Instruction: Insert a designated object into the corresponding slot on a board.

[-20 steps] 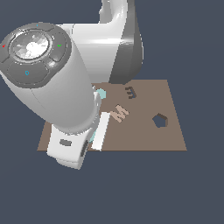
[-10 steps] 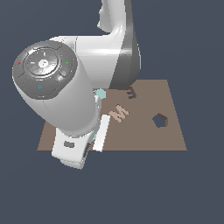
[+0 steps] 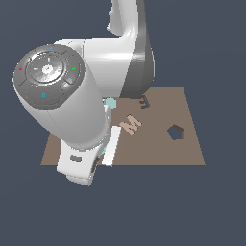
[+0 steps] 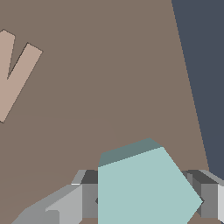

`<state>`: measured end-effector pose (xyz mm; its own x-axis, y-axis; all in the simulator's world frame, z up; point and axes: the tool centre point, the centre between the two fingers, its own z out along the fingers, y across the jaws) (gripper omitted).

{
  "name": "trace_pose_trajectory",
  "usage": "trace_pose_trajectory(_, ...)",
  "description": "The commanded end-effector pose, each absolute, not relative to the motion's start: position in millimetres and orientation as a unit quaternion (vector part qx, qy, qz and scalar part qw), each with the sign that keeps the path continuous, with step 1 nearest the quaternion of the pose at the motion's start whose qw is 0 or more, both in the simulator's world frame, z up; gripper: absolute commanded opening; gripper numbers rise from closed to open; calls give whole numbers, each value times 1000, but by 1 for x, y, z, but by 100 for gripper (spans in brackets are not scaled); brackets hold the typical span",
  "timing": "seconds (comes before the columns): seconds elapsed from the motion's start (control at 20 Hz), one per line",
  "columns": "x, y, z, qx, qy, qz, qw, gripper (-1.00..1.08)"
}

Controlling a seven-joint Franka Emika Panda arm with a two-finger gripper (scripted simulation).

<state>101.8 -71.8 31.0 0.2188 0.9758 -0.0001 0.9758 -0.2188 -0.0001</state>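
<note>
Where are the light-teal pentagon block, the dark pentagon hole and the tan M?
Light-teal pentagon block (image 4: 144, 188), wrist view: middle of its flat top face.
Dark pentagon hole (image 3: 176, 132), exterior view: centre of the opening in the board.
Tan M (image 3: 131, 124), exterior view: middle of the letter.

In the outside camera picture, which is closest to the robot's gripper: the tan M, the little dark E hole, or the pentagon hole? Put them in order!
From the gripper:
1. Tan M, just toward the exterior view's right.
2. E-shaped hole, at the board's far edge.
3. Pentagon hole, far toward the exterior view's right.
</note>
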Motion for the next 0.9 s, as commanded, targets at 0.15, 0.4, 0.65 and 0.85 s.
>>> trace_pose_trajectory(0.15,102,-71,33,-781,-625,0,0,-100)
trace_pose_trajectory(0.4,99,-65,33,-784,-621,0,0,-100)
trace_pose_trajectory(0.65,91,-48,34,-792,-610,0,0,-100)
trace_pose_trajectory(0.85,82,-26,35,-803,-597,0,0,-100)
